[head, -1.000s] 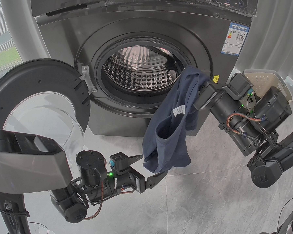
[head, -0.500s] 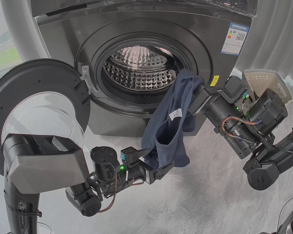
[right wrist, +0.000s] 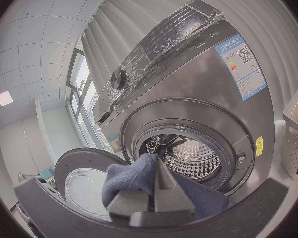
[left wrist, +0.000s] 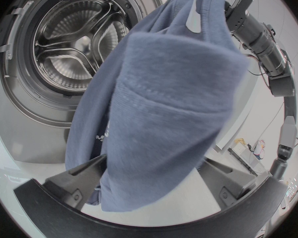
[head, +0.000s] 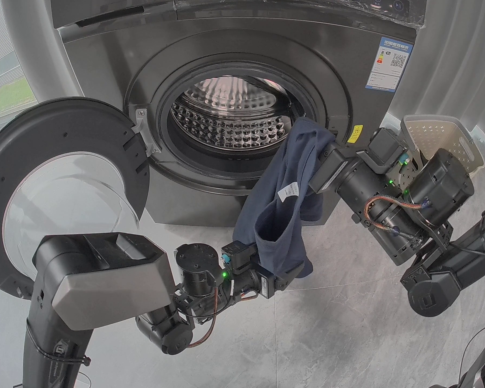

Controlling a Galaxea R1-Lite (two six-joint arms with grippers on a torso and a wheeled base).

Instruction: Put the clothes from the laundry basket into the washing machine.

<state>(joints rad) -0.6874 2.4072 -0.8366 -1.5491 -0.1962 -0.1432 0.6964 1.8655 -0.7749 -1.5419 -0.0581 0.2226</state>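
A navy blue garment (head: 280, 216) hangs in front of the washing machine's round opening (head: 231, 114), at its right rim. My right gripper (head: 321, 147) is shut on the garment's top edge, seen close up in the right wrist view (right wrist: 155, 182) with cloth (right wrist: 132, 179) bunched between the fingers. My left gripper (head: 279, 268) is in the air in front of the machine, open, with the garment's lower hem (left wrist: 162, 99) hanging between its two fingers (left wrist: 86, 179). The drum (left wrist: 73, 47) looks bare inside. The laundry basket (head: 442, 136) stands to the right of the machine.
The machine's door (head: 64, 152) is swung wide open to the left, its glass bowl facing me. Grey tiled floor (head: 350, 324) spreads in front of the machine. A pleated curtain (head: 458, 55) hangs behind the basket (right wrist: 296, 133).
My left arm has moved right and forward, bringing its open fingers around the garment's lower hem. My right gripper has shifted slightly left with the garment.
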